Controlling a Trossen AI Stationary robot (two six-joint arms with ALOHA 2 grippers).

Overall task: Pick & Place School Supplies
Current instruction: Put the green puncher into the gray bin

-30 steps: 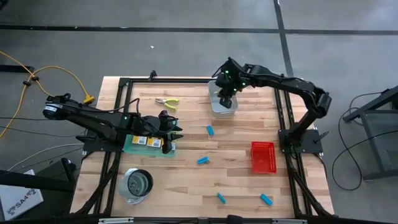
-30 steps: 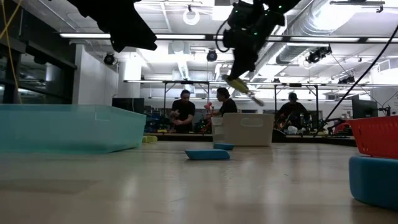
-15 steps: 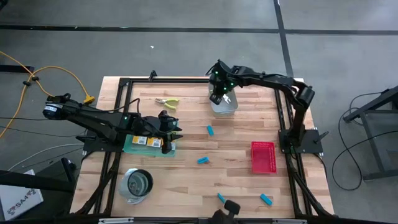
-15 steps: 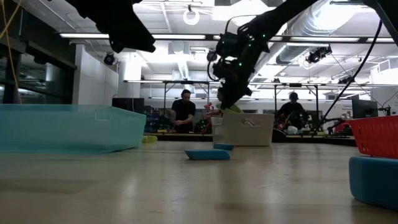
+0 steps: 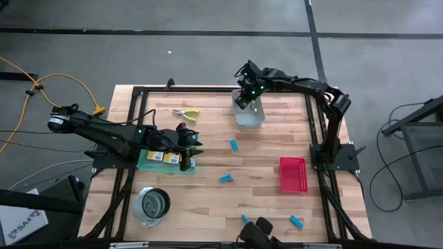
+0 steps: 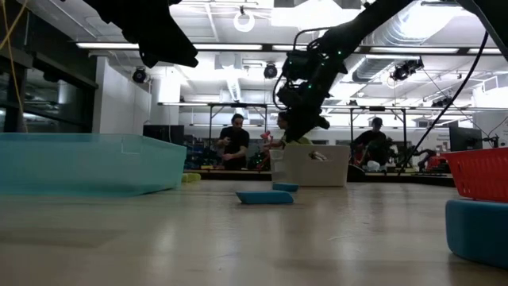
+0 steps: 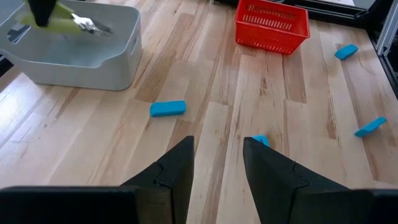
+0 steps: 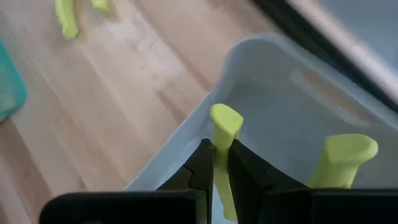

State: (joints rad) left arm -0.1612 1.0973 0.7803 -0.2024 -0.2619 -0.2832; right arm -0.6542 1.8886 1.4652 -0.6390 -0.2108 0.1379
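My right gripper (image 5: 242, 98) hangs over the grey bin (image 5: 251, 115) at the table's far side, shut on a plier-like tool with yellow-green handles (image 7: 67, 23). A second such tool (image 5: 185, 113) lies flat on the table left of the bin. My left gripper (image 5: 196, 148) is open and holds nothing, above the green bin (image 5: 149, 164) with the yellow crayon boxes (image 5: 159, 158). Several light-blue blocks lie on the table, among them one (image 5: 234, 144) near the bin and one (image 5: 225, 178) mid-table. My right gripper pinches one yellow-green handle (image 8: 221, 138) of the tool between its two fingers, which slant down from above. The handle's free end (image 8: 226, 118) sticks out past the fingertips, and the other handle (image 8: 346, 154) stands free beside it. The tool hangs clear over the bin's inside.
A red tray (image 5: 292, 174) stands at the right. A round metal cup (image 5: 152, 205) stands near the front left. More blue blocks (image 5: 296, 221) (image 5: 245, 218) lie by the near edge. People stand in the room beyond the table.
My right gripper has sunk toward the grey bin with the tool and shifted a little toward the table's far left. Its wrist has rolled. The tool, held high above the bin before, now hangs at the bin's rim height. The jaws stay shut on it.
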